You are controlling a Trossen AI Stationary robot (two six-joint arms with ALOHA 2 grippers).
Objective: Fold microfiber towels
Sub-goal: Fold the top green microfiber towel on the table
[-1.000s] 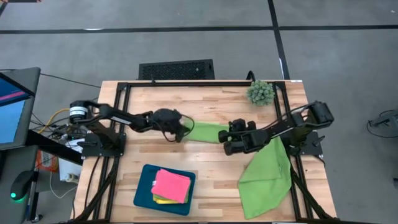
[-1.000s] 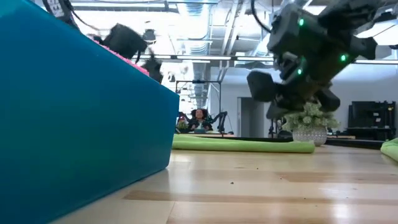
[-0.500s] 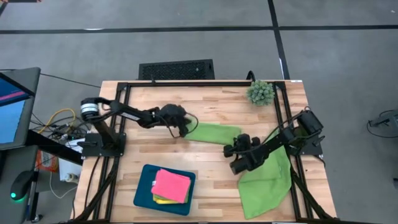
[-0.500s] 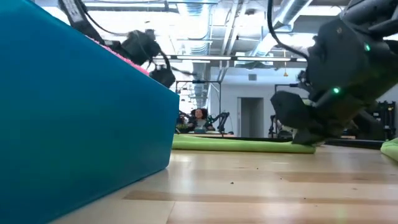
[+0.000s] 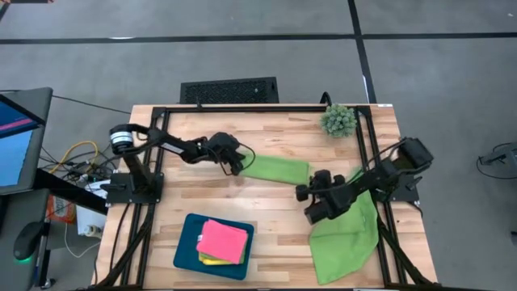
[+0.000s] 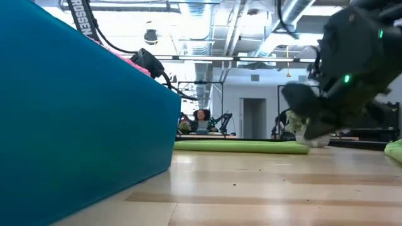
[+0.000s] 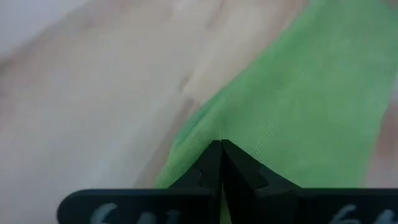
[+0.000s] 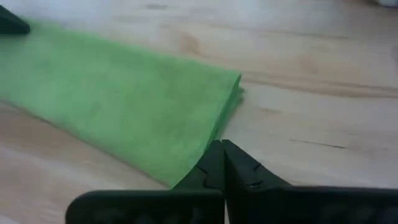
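Note:
A lime green towel [image 5: 276, 170], folded into a long strip, lies flat on the wooden table [image 5: 266, 133] between my two grippers. My left gripper [image 5: 239, 167] is shut at the strip's left end. My right gripper [image 5: 302, 194] is shut over the strip's near edge by its right end, just above it in the low view [image 6: 303, 133]. A second green towel [image 5: 347, 238] lies spread out under my right arm. A pink towel [image 5: 222, 240] sits folded on a yellow one [image 5: 208, 260] in the teal tray [image 5: 187, 242]. My left gripper comes slanting down from the table's left, and its shut fingertips meet the strip's left end [image 7: 208, 127]. Whether they pinch cloth or only rest on it, I cannot tell. The strip lies flat. My right gripper's shut fingertips stand over the strip's near edge [image 8: 198, 160], close to its right corner. Whether they touch it, I cannot tell.
A small spiky plant [image 5: 339, 120] stands at the far right of the table. The teal tray fills the near left and blocks much of the low view [image 6: 81, 125]. Black frame rails [image 5: 242, 108] run along the table's edges. Bare wood lies near the strip.
My right gripper has swung from the strip's right end toward the table's near edge, sinking and turning at the wrist; the strip's right end now shows, lying flat. My left gripper has sunk a little at the strip's left end. The strip stays flat on the table.

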